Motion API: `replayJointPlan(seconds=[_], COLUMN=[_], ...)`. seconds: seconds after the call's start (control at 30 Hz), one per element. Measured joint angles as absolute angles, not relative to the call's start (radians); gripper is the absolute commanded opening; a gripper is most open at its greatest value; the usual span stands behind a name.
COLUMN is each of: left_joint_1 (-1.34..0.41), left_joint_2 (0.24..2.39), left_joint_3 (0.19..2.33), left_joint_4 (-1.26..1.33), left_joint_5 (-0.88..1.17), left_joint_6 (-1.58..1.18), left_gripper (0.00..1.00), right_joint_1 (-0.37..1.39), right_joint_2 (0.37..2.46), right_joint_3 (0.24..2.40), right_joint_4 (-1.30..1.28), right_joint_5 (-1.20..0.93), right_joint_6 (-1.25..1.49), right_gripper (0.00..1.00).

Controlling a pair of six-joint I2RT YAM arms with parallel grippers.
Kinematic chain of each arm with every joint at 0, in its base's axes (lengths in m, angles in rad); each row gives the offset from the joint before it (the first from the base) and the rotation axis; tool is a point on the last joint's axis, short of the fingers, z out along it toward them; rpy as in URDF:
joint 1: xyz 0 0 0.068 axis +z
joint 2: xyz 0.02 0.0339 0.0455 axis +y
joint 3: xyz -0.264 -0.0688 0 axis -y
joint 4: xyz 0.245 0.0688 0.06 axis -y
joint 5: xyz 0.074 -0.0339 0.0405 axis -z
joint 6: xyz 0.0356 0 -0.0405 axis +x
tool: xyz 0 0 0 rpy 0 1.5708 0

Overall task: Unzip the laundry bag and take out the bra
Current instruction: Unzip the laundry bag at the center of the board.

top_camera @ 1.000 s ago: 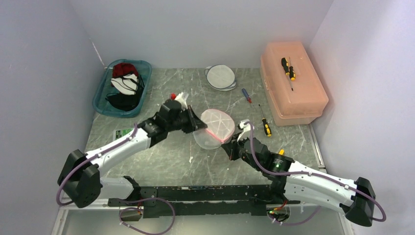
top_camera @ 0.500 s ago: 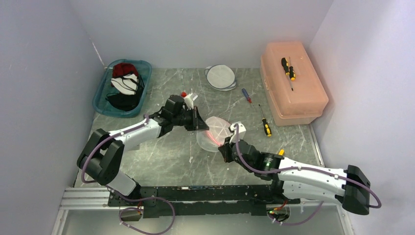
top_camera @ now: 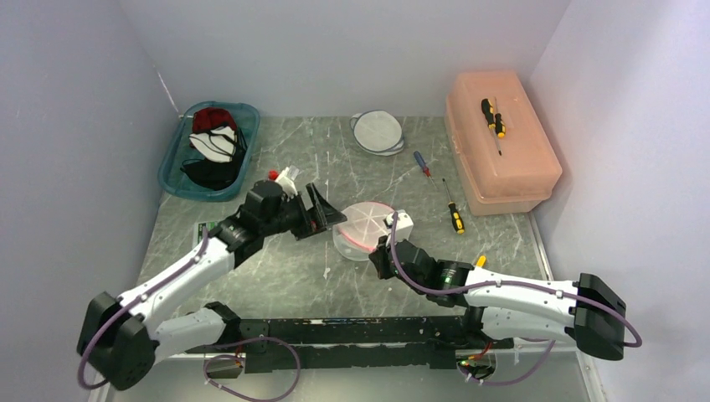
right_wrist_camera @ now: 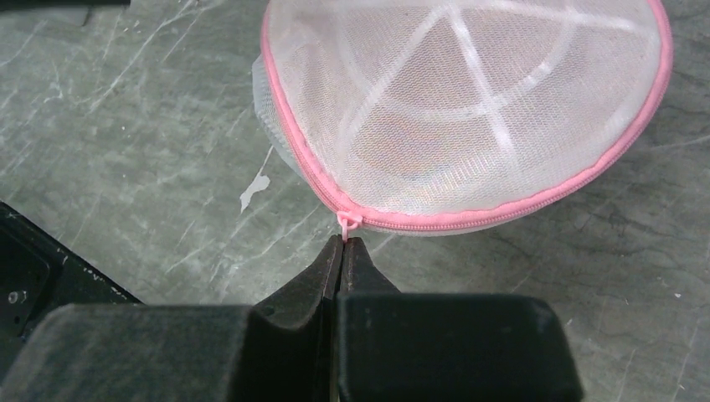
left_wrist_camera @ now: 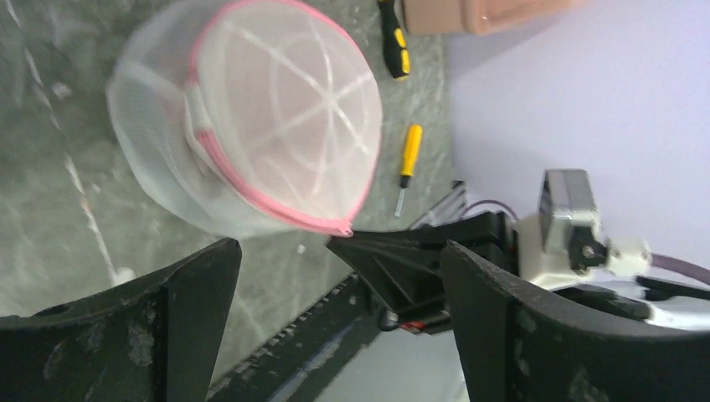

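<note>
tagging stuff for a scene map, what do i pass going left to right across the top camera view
teal basket → left pincer → laundry bag → small screwdriver → black-and-yellow screwdriver → orange toolbox

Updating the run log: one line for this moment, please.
left gripper open, empty | right gripper shut on zipper pull | laundry bag looks zipped

Marbled table (top_camera: 285, 276) carries laundry bag (top_camera: 364, 224), teal tub (top_camera: 194, 194), toolbox (top_camera: 502, 159) (peach), screwdrivers (top_camera: 455, 219)
</note>
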State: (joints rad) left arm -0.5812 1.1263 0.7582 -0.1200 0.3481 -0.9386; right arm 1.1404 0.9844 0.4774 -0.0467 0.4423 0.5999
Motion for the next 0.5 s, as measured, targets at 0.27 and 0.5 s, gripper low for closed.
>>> replayJointPlan(seconds=[0.27,0.5], left_joint_1=[-0.804,-0.855], left_joint_2=[1.061,1.146], left_joint_3=[0.661,0.661], left_joint_4=[-0.115,-0.090], left_joint_5=[0.190,0.093], left_joint_6=[-1.246,-1.351], left_gripper=[0.94,0.83], right_joint_1=[1.141,1.141], right_joint_2=[1.007,0.979], right_joint_3=[0.477,0.477], right_joint_4=[0.016,0.091], right_joint_5=[0.402,0.304], right_joint_6=[0.583,0.513], right_gripper=[0.00,0.00])
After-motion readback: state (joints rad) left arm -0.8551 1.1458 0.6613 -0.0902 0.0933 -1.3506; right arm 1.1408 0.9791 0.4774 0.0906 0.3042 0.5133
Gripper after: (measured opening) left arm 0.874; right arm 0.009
